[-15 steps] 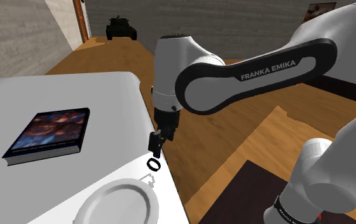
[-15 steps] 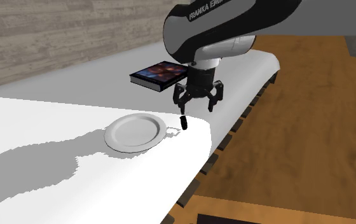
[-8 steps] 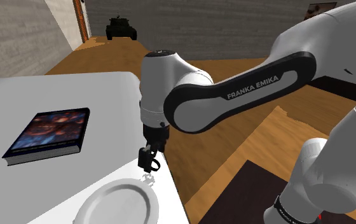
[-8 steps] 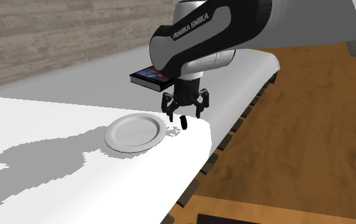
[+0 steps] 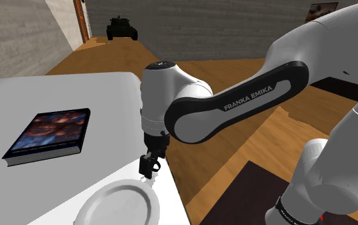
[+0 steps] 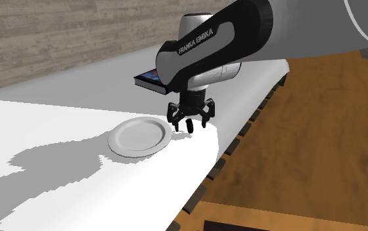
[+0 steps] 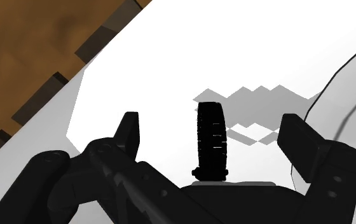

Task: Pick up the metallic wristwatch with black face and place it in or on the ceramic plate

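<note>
Hanging low over the counter (image 5: 56, 96) nr its long edge by the wooden floor (image 5: 235, 147), the pincer (image 7: 213, 121) points straight down w/ both black fingers (image 7: 129, 130) spread wide. The wristwatch (image 7: 210, 140) sits btwn them, seen edge-on as a black band standing on its side on the white top. Neither finger touches it, so it isn't held. In the shoulder view the pincer covers only part of the watch. The plate (image 5: 117, 204), pale grey & round, lies flat just beside the watch, on the side away from the floor edge, and the watch is off it, on bare counter. A book (image 5: 48, 134) w/ a dark blue-red cover lies flat well apart from both, further along the counter. The white arm (image 5: 235, 102), marked FRANKA EMIKA, arches in over the floor-side edge.
</note>
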You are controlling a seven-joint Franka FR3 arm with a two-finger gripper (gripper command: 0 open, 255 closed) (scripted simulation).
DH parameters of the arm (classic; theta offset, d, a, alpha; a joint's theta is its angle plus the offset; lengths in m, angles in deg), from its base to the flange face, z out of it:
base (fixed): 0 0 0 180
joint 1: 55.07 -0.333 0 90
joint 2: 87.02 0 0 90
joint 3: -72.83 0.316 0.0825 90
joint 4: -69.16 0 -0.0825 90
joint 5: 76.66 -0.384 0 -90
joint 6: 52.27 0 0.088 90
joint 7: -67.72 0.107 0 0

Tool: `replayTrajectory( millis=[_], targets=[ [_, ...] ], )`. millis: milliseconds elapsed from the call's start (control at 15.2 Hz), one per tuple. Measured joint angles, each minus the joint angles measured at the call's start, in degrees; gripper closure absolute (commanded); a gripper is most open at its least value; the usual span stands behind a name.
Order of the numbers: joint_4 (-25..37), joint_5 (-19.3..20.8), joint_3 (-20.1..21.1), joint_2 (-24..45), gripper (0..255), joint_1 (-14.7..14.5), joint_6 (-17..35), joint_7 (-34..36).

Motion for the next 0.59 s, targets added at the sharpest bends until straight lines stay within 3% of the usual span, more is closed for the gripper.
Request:
replayTrajectory(
  millis=[132,198,594],
  targets=[
    [-0.02,0.0,0.0,0.0,0,0.0,0.03,0.01],
    [-0.02,0.0,0.0,0.0,255,0.0,0.03,0.01],
    [-0.02,0.0,0.0,0.0,255,0.0,0.03,0.01]
  ],
)
